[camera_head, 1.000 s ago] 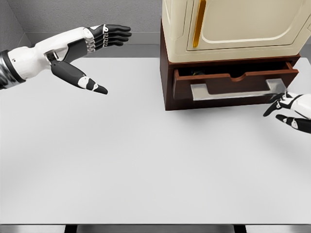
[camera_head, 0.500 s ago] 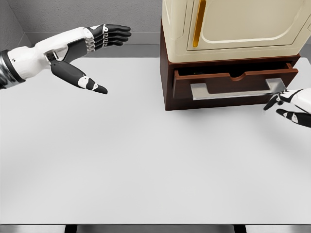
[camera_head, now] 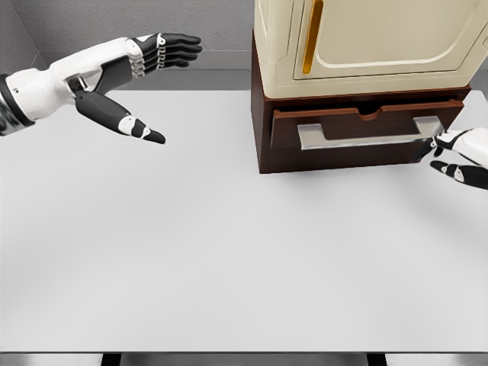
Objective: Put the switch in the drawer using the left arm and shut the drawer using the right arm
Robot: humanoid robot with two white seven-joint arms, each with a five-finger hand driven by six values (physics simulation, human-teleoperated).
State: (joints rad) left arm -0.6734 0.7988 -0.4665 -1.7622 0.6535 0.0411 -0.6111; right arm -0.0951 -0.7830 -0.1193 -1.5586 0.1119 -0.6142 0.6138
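The brown drawer (camera_head: 358,130) sits at the foot of a dark wooden base under a cream cabinet (camera_head: 374,42). Its front stands only slightly out from the base, and nothing of its inside shows. A pale metal handle (camera_head: 366,133) runs across the front. My right hand (camera_head: 450,156) reaches in from the right edge, its fingers spread, touching the right end of the drawer front. My left hand (camera_head: 152,84) hovers high at the left over the table, fingers straight and thumb pointing down-right, holding nothing. No switch is visible.
A white table (camera_head: 198,252) fills the view, with its front edge along the bottom. The cabinet and base stand at the back right. A grey wall runs behind them.
The drawer has slid back from well open to nearly flush with the base. My right hand followed it inward and up. My left hand drifted slightly left and up.
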